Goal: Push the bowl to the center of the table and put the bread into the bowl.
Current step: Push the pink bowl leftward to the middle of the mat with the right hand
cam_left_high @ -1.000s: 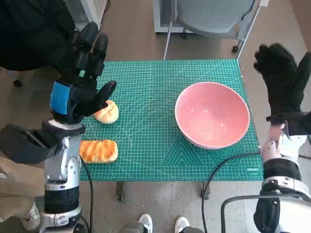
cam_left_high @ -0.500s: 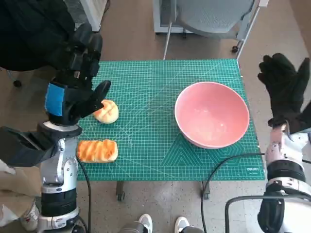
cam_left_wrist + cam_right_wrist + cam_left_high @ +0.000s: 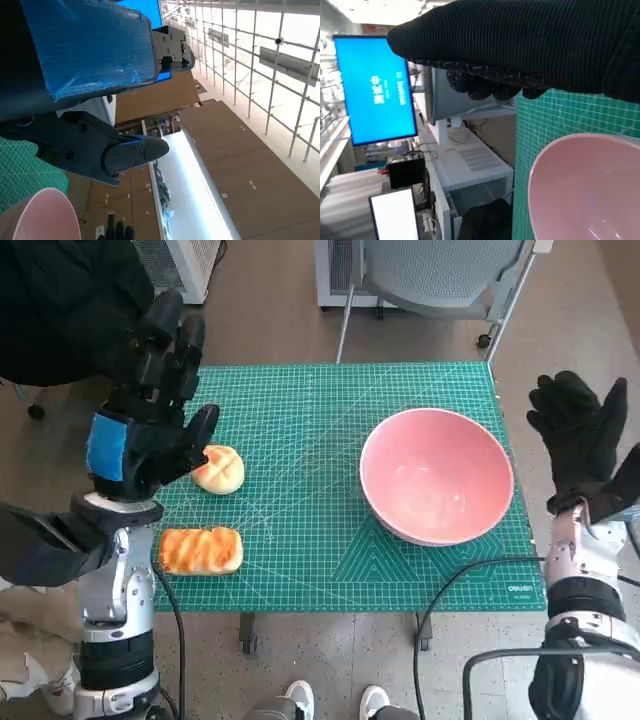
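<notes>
Lowering over the last second, the right hand (image 3: pixel 583 445) has dropped from a raised position to hang off the right edge of the bench (image 3: pixel 330 585), level with the bowl (image 3: pixel 437 488) but not touching it; fingers spread, holding nothing. Bowl unmoved across the three head frames: sits toward the right edge of the green mat, rim upright, empty. The left hand (image 3: pixel 150 410) has drifted slightly outward toward the left edge; it hovers above the round bread roll (image 3: pixel 220 469), fingers apart, thumb just over the roll, nothing gripped. Second piece, a flat golden bread (image 3: pixel 201 550), lies near the left front corner, untouched. Right wrist view confirms the bowl's pink rim (image 3: pixel 585 190) close below the glove, with a gap between them. Judgement: push step not yet started; the right hand's descent looks like a set-up to bring the palm against the bowl's outer wall and shove it toward the bench centre. Risk: contact high on the rim could tip the bowl rather than slide it.
</notes>
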Tool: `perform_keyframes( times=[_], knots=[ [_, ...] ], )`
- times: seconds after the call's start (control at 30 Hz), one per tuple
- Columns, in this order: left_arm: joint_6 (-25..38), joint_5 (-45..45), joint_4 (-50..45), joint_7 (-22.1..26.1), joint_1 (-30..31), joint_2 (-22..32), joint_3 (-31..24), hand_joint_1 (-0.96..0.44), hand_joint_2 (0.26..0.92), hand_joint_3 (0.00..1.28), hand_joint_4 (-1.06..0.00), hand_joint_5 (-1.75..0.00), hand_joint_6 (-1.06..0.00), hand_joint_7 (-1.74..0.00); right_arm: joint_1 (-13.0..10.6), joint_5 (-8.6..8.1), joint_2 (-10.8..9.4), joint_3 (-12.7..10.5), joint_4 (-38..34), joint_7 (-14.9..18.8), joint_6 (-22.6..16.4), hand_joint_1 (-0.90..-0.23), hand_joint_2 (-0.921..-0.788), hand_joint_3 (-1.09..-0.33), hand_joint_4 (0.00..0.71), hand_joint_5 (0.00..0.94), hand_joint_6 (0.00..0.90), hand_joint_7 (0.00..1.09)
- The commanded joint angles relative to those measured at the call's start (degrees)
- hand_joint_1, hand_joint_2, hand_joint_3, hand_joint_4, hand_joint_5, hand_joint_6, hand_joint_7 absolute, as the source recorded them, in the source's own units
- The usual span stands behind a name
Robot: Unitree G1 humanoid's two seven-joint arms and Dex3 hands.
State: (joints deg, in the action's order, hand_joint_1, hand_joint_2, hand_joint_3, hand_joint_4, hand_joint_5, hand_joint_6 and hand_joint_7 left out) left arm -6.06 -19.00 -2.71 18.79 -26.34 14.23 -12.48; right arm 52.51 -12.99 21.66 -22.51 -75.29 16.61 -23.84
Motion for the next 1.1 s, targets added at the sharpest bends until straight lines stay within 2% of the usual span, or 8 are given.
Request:
perform_keyframes(
  times=[0.03,0.6,1.1],
  knots=[
    [0.5,-0.6,-1.3,0.1,0.8,0.8,-0.6,-0.38,0.845,0.56,-0.04,-0.02,0.0,-0.37,-2.0,0.47,-1.1,-0.5,-1.0,-0.6,1.9,-0.706,-0.921,-0.948,0.32,0.009,0.367,0.04],
    [1.3,-1.7,-1.4,0.3,0.9,1.6,-1.4,-0.38,0.837,0.57,-0.04,-0.02,0.0,-0.38,-2.2,0.3,-2.9,-1.5,-0.9,0.4,2.5,-0.71,-0.921,-0.951,0.349,0.013,0.4,0.05],
    [1.0,-1.8,-1.7,0.9,1.6,2.6,-2.2,-0.38,0.834,0.58,-0.04,-0.02,0.0,-0.35,-2.7,0.14,-5.5,-2.2,-1.0,0.6,2.0,-0.761,-0.921,-0.93,0.347,0.005,0.402,0.04]
  ],
)
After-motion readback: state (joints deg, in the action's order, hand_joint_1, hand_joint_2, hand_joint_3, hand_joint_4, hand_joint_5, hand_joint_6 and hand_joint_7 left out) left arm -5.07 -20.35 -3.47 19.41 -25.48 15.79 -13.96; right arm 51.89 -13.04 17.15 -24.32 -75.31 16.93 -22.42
